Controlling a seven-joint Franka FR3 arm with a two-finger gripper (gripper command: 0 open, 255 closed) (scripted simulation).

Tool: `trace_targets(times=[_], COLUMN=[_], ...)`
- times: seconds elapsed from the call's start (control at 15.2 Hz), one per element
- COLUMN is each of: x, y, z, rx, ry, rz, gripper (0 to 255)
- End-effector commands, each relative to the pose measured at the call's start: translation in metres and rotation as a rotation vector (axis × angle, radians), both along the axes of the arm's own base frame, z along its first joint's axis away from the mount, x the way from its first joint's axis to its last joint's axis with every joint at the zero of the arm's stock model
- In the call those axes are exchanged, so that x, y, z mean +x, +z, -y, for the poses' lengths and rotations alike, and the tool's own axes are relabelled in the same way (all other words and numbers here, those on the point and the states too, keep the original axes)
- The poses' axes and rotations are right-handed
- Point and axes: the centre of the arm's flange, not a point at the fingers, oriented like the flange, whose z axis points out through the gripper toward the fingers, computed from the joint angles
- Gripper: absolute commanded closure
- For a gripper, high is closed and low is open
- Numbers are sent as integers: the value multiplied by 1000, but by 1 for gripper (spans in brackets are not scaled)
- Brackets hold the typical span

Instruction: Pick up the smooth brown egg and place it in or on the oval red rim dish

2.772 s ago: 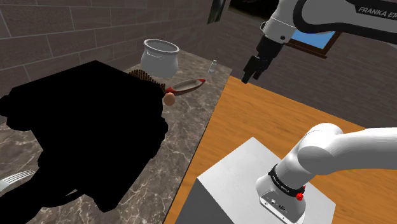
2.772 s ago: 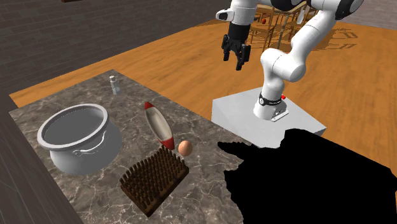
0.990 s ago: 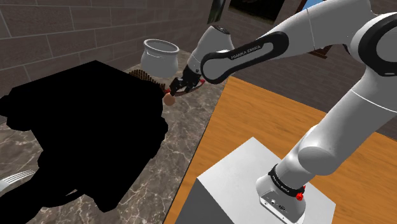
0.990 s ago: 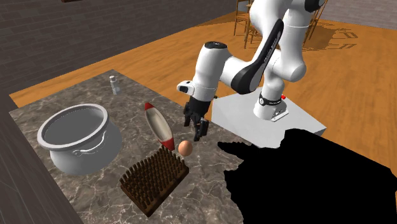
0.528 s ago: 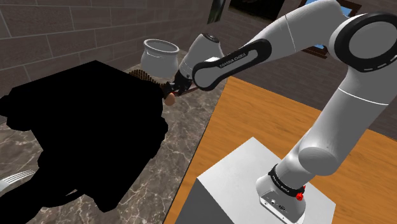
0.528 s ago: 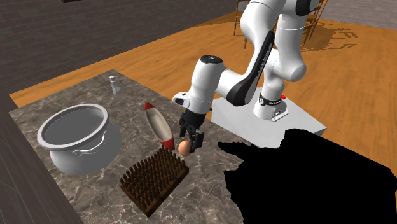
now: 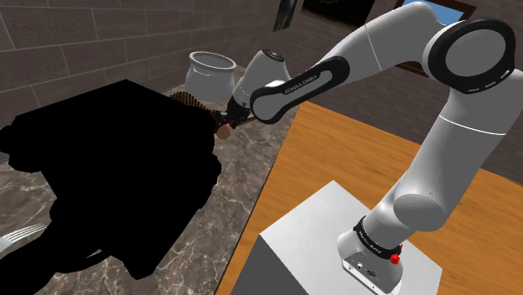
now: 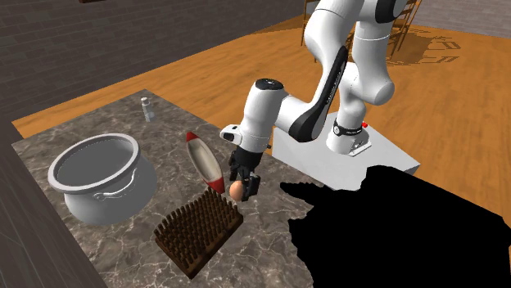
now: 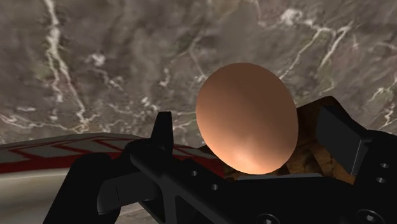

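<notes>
The brown egg point(image 9: 247, 118) lies on the veined marble counter point(image 9: 95, 57), and you see it between the two black fingers point(image 9: 164, 130) of the gripper point(image 8: 244, 180). The fingers stand apart, one on each side of the egg, and neither visibly presses on it. The hand is spread around the egg without clasping it.

Just beside the egg lies the oval dish point(image 8: 205, 161), pale with a red rim, its nearer end close to the egg and to one finger. On the egg's other flank sits a brown bristled block point(image 8: 199, 231). In the wrist view its edge shows behind the egg, next to the other finger, so you have both neighbours tight against the working gap.

Farther from the egg, past the dish, stands a grey pot point(image 8: 102, 176). Well apart from the egg, by the counter's far edge, you see a small shaker point(image 8: 147, 109). On the side of the egg away from the pot, a black area point(image 8: 393, 233) covers the counter's end. Beyond the egg, off the counter, the grey stand point(image 8: 307, 143) rests on the wooden floor point(image 8: 205, 74).
</notes>
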Motion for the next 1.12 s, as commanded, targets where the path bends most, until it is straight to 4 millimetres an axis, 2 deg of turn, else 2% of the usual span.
trace_targets(times=[0.0, 0.07, 0.13, 0.73, 1.06], x=[0, 0, 0, 0, 0], y=[0, 0, 0, 0, 26], z=[0, 0, 0, 0, 0], rx=[0, 0, 0, 0, 0], ry=[0, 0, 0, 0, 0], rz=[0, 0, 0, 0, 0], gripper=[0, 0, 255, 255, 255])
